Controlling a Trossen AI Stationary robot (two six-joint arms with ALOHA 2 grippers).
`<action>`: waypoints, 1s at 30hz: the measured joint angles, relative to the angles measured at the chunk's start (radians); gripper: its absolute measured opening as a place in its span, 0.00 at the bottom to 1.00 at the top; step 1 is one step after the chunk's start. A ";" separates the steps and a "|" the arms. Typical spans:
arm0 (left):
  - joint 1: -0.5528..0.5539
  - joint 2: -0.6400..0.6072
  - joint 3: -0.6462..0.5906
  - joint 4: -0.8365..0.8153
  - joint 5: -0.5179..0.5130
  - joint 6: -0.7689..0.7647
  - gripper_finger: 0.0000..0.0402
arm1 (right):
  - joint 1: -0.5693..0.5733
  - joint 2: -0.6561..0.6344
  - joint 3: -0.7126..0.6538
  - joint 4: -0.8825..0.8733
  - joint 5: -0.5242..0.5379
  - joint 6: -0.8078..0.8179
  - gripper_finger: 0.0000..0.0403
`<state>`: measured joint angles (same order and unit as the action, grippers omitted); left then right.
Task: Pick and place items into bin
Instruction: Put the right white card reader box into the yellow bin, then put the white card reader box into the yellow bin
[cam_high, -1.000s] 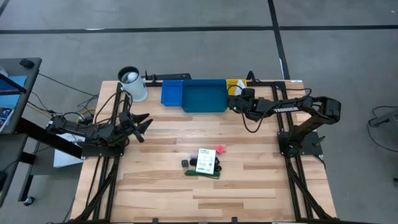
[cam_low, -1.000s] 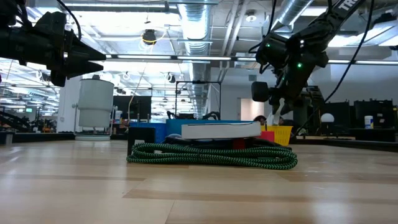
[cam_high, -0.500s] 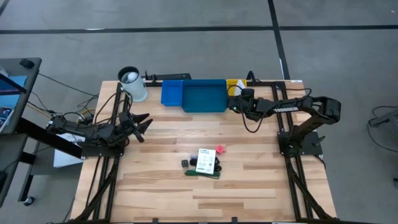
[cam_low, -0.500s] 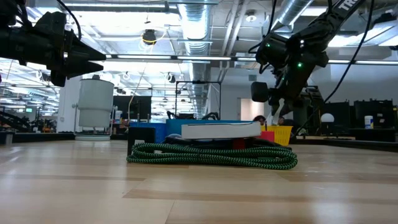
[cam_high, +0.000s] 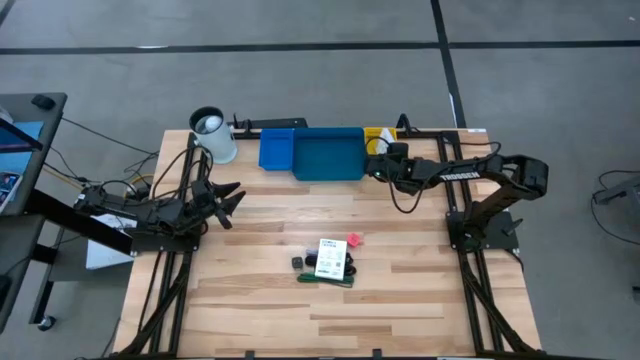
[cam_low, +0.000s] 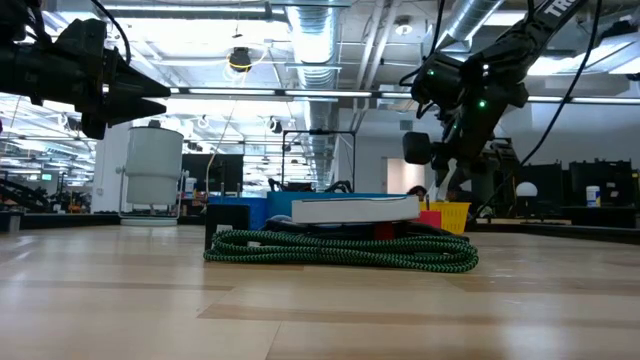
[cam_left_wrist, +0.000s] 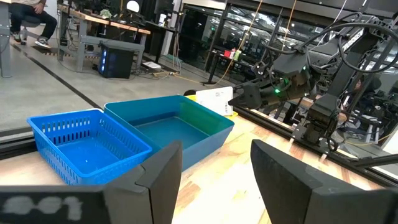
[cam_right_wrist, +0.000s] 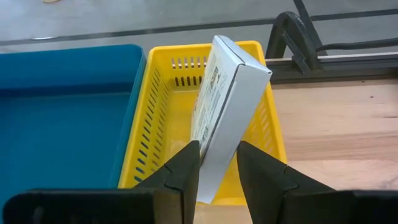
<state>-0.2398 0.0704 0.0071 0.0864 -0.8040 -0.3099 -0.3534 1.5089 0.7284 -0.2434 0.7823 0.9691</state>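
Over the bench's left edge our left gripper (cam_high: 232, 196) waits, jaws spread and empty. Near the front centre lie the items (cam_high: 330, 262): we count one white card, one pink-red cube, one black block, green ties. Along the back edge stand three bins, blue basket (cam_left_wrist: 81, 140), teal bin (cam_high: 328, 155), yellow basket (cam_right_wrist: 171, 134). Our right gripper (cam_right_wrist: 217, 163) pinches one white box (cam_right_wrist: 225, 106) above the yellow basket; we should lower it fully inside before releasing, so it cannot tip out.

Pink-red cube (cam_high: 354, 240) behind card (cam_low: 354, 209)
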 joint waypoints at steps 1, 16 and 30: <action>0.000 0.000 0.000 0.000 0.000 0.000 0.45 | 0.000 0.000 0.000 0.004 -0.003 0.000 0.26; 0.000 0.000 0.000 0.000 0.000 0.000 0.45 | -0.024 -0.014 0.116 -0.048 -0.058 -0.104 0.26; 0.000 0.000 0.000 0.000 0.000 0.000 0.45 | -0.040 -0.030 0.189 -0.116 -0.374 -0.231 0.26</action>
<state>-0.2400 0.0702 0.0071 0.0864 -0.8043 -0.3099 -0.3935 1.4788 0.9170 -0.3593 0.4087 0.7377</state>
